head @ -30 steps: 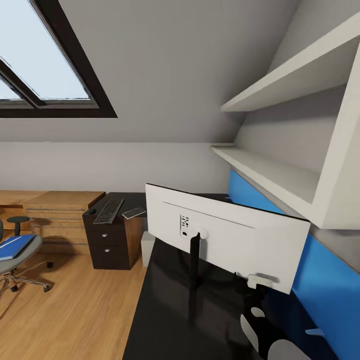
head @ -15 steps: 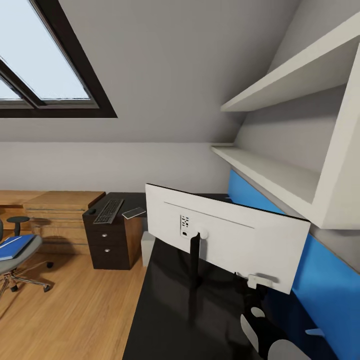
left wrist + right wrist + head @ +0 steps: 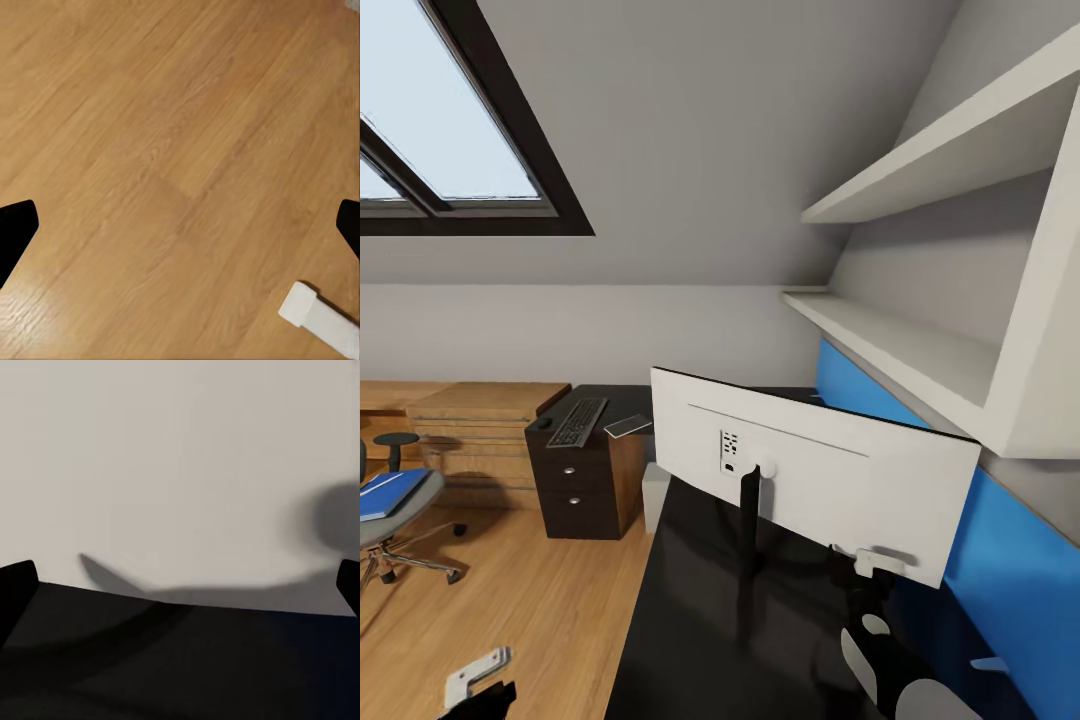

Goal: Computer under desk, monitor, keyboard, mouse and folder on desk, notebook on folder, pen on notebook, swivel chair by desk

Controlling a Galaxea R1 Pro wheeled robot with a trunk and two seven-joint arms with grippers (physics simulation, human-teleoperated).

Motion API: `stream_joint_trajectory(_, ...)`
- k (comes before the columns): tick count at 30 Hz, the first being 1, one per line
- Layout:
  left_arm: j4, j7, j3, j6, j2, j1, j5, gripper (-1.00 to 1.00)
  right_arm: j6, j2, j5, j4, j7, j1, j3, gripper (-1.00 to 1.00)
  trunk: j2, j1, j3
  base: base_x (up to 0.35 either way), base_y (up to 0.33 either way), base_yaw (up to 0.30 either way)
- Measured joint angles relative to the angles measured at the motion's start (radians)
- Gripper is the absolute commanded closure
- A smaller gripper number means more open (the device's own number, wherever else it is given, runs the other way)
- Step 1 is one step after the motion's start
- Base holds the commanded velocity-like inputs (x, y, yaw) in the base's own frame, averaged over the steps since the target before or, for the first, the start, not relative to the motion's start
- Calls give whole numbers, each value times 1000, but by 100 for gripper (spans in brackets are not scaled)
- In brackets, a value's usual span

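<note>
The monitor [image 3: 810,470] stands on the black desk [image 3: 690,620] with its pale back toward me. On the far desk wing lie the keyboard [image 3: 577,422], the mouse [image 3: 543,424] and the notebook [image 3: 627,426]. The computer [image 3: 655,497] sits on the floor under the desk. At the left edge is the swivel chair [image 3: 395,520] with the blue folder [image 3: 390,493] on its seat. The pen is out of view. My left gripper [image 3: 180,232] hangs open over wooden floor. My right gripper [image 3: 180,592] is open, facing the monitor's back just above the desk top.
Light wooden low shelving [image 3: 480,420] stands beyond the drawer unit [image 3: 575,480]. White wall shelves [image 3: 920,340] and a blue wall panel [image 3: 1010,580] run along the right. My right arm [image 3: 890,650] lies low behind the monitor. Open wooden floor [image 3: 510,600] spreads to the left.
The end of my left arm has risen into the head view at the bottom left. Everything else stands as before.
</note>
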Motion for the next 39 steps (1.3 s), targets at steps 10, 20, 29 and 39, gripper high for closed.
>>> stream_joint_trajectory(10, -240, 10, 4, 88, -61, -13, -2, -100, 0, 0, 0, 0, -1, 0, 0, -100, 0, 0, 0, 0, 0, 0)
stream_joint_trajectory(20, -294, 110, 4, 96, -85, -143, 1, -100, 0, -1, 0, -2, -2, 0, -2, -100, 0, 0, 0, 0, 0, 0)
stream_joint_trajectory(29, -281, 121, -6, 90, -119, -177, -1, -100, 2, -11, 0, -6, -3, 0, -2, -100, 0, 0, 0, 0, 0, 0)
stream_joint_trajectory(39, -248, 122, -9, 89, -126, -178, -5, -100, -11, -14, -2, -8, -2, 0, -4, -100, 0, 0, 0, 35, 0, 0)
